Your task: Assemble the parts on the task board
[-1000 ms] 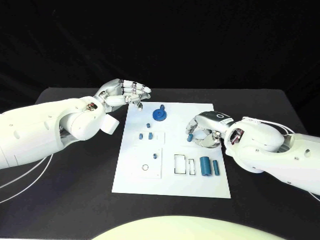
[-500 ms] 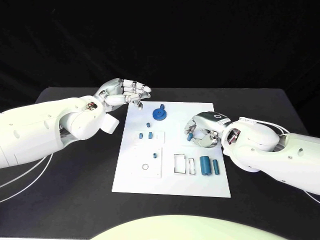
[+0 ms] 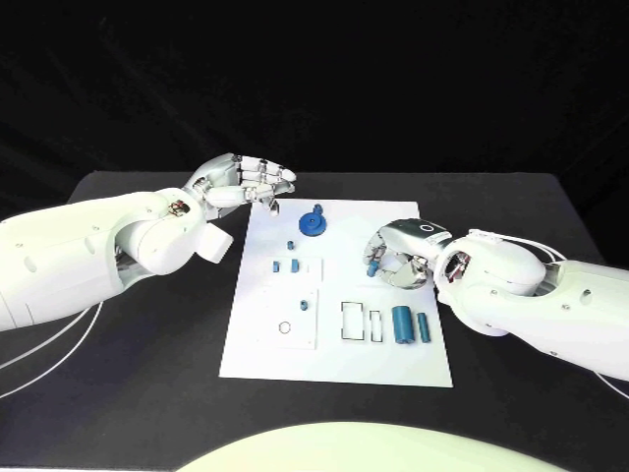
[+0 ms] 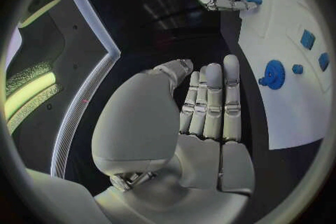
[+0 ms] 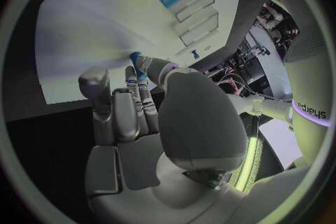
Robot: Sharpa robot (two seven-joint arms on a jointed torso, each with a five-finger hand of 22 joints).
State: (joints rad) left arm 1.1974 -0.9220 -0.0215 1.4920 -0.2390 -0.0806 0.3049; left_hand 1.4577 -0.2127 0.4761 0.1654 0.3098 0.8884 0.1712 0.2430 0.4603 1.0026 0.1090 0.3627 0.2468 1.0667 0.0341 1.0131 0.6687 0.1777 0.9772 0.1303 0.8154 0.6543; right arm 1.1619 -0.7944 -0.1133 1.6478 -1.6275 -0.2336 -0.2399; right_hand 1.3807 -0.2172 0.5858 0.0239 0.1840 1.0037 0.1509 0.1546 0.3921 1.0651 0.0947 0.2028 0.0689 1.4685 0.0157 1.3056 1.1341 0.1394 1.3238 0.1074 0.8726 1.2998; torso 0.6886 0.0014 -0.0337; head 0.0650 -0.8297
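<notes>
Setting: robotics lab or test cell | Evidence: black table [image 3: 144, 393] against black backdrop; white task board [image 3: 336, 359] with cut-out slots and small blue parts [image 3: 411, 325] set out as a test fixture; cables and equipment racks at edge of right wrist view [image 5: 241, 59]

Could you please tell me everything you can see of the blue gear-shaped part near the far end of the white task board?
The blue gear-shaped part is a round, toothed disc that looks like plastic, with a small blue piece at its far edge. It sits on the white task board near the board's far edge, apart from the smaller blue pieces. Nothing touches it; the left hand hovers off the board beside it.
</notes>
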